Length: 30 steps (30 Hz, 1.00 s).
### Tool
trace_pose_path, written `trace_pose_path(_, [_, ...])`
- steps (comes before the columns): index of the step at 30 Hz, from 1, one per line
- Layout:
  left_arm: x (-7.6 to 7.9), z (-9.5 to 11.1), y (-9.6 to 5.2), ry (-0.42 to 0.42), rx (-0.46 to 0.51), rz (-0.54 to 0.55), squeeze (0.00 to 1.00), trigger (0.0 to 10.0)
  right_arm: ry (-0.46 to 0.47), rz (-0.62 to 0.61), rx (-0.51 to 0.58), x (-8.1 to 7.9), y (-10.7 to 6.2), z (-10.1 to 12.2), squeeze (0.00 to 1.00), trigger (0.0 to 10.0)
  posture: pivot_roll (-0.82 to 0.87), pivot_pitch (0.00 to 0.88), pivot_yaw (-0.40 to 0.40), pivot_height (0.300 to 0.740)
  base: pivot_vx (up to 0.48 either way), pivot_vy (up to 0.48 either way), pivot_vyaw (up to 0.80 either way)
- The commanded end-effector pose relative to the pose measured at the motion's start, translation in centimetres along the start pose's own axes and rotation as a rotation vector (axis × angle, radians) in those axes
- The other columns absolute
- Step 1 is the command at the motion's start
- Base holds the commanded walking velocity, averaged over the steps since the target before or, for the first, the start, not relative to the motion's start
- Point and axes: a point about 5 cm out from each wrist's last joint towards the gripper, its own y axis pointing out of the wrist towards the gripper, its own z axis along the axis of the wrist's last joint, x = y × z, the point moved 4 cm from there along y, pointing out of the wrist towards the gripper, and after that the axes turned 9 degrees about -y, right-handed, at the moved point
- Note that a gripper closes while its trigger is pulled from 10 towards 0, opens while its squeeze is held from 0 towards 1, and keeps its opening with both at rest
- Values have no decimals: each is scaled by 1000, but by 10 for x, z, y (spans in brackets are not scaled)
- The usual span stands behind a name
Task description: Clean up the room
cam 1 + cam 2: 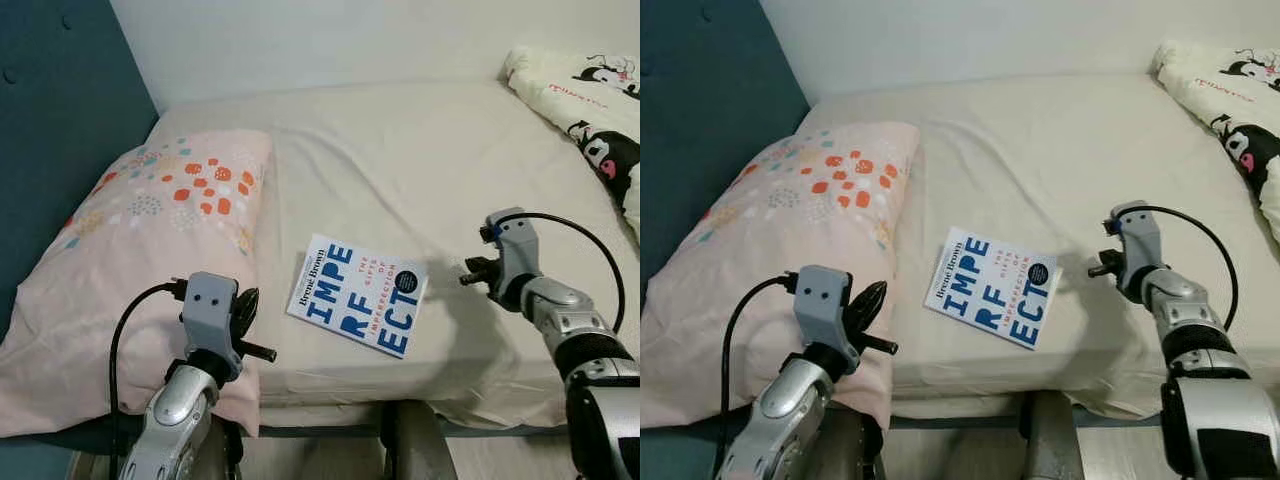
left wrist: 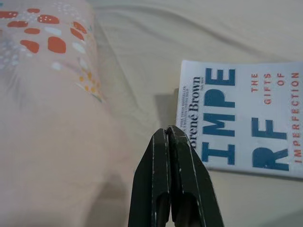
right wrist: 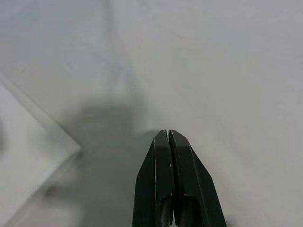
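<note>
Both pincers, left (image 2: 171, 137) and right (image 3: 169, 139), are pressed together; spread one, then pinch the book's (image 1: 358, 294) edge off the bed (image 1: 450, 170).

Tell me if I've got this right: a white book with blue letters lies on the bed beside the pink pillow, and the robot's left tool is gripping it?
Not quite. The book does lie on the bed beside the pink pillow, but the left tool is shut on nothing, poised above the sheet near the book's edge, as the left wrist view shows.

Book (image 1: 358, 295): white paperback, blue block lettering.
Lies flat, cover up; spine corner just beyond the closed left gripper (image 2: 171, 137) fingertips.
</note>
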Motion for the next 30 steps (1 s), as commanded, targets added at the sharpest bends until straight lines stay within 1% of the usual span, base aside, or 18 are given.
trace_pose_path(1, [-1, -6, -5, 24, -35, -10, 0, 10000, 93, -6, -34, -4, 1, -11, 0, 10000, 4, 254, 12, 560, 0, 0, 0])
trace_pose_path(3, [1, -7, -6, 32, -42, -22, 0, 10000, 169, 3, -36, -11, 3, -15, 0, 10000, 5, 252, 14, 560, 0, 0, 0])
trace_pose_path(4, [2, -7, -7, 36, -46, -31, 0, 10000, 234, 34, -38, -23, 5, -18, 0, 10000, 6, 254, 17, 560, 0, 0, 0])
trace_pose_path(5, [2, -7, -7, 36, -46, -31, 0, 10000, 234, 34, -38, -23, 5, -18, 0, 10000, 6, 254, 17, 560, 0, 0, 0])
trace_pose_path(7, [4, -7, -6, 42, -50, -51, 0, 10000, 292, 50, -51, -32, 8, -22, 0, 10000, 6, 253, 18, 560, 0, 0, 0])
trace_pose_path(8, [4, -7, -6, 44, -51, -57, 0, 10000, 304, 51, -56, -34, 8, -23, 0, 10000, 6, 253, 18, 560, 0, 0, 0])
trace_pose_path(9, [5, -7, -6, 44, -55, -66, 0, 10000, 323, 64, -64, -40, 10, -25, 0, 10000, 7, 253, 18, 560, 0, 0, 0])
trace_pose_path(10, [5, -7, -6, 44, -55, -66, 0, 10000, 323, 64, -64, -40, 10, -25, 0, 10000, 7, 253, 18, 560, 0, 0, 0])
trace_pose_path(13, [7, -8, -7, 45, -64, -80, 0, 10000, 368, 88, -84, -53, 12, -28, 0, 10000, 7, 254, 16, 560, 0, 0, 0])
trace_pose_path(14, [7, -8, -7, 45, -64, -80, 0, 10000, 368, 88, -84, -53, 12, -28, 0, 10000, 7, 254, 16, 560, 0, 0, 0])
trace_pose_path(15, [8, -8, -7, 44, -68, -84, 0, 10000, 384, 88, -94, -58, 13, -28, 0, 10000, 8, 256, 14, 560, 0, 0, 0])
trace_pose_path(20, [8, -8, -8, 40, -69, -86, 0, 10000, 398, 79, -101, -59, 14, -29, 0, 10000, 8, 258, 15, 560, 0, 0, 0])
trace_pose_path(23, [11, -10, -10, 34, -84, -105, 0, 10000, 435, 48, -127, -59, 13, -36, 0, 10000, 8, 264, 13, 560, 0, 0, 0])
trace_pose_path(28, [13, -12, -12, 34, -94, -115, 0, 10000, 440, 53, -143, -63, 12, -42, 0, 10000, 9, 270, 18, 560, 0, 0, 0])
trace_pose_path(30, [12, -12, -11, 35, -97, -115, 0, 10000, 463, 50, -150, -65, 12, -44, 0, 10000, 12, 274, 20, 560, 0, 0, 0])
